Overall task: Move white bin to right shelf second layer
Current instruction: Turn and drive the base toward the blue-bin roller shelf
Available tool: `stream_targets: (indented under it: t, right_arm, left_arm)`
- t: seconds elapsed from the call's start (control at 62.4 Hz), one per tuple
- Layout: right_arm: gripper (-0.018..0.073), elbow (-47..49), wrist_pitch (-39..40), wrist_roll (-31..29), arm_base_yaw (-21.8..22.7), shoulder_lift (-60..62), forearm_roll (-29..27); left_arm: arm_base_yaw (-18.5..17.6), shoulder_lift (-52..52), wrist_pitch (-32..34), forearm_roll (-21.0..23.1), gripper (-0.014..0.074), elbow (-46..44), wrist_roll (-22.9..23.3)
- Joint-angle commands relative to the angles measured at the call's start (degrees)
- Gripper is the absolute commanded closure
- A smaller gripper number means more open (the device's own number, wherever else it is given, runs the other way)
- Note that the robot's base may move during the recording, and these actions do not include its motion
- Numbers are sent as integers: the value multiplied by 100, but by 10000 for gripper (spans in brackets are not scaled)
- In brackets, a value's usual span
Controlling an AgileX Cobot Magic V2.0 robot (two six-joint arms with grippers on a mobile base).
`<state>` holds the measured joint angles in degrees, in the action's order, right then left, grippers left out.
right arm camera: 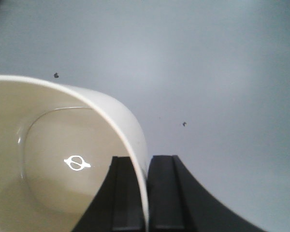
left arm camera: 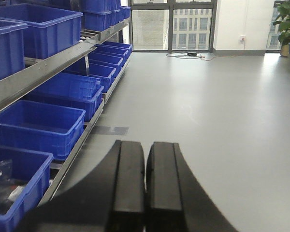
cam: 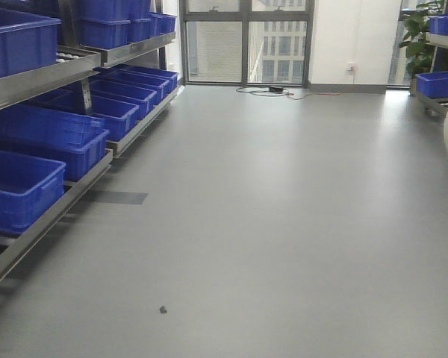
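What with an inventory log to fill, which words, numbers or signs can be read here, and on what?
No words or numbers are readable.
The white bin bears one oval emblem on its inner base, no letters legible.
The blue crates show no labels.

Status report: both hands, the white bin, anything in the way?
Left hand shut, empty. Right hand shut on white bin wall. Bare floor ahead; blue crates on left rack.

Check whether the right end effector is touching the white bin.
Touching. The right wrist view shows the right end effector clamped on the wall of the bin, one finger inside the rim and the other outside, with no gap.
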<state>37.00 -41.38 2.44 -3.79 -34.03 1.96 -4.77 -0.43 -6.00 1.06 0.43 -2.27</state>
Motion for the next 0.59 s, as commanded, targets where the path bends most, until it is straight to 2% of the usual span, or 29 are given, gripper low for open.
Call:
stream_targets:
  t: [0.0, 0.577]
  right_arm:
    - [504, 182, 487, -29, 39, 20, -4]
    - [504, 182, 487, -29, 39, 20, -4]
  left_arm:
    - [13, -111, 477, 43, 512, 165, 30]
    - [13, -111, 477, 43, 512, 165, 30]
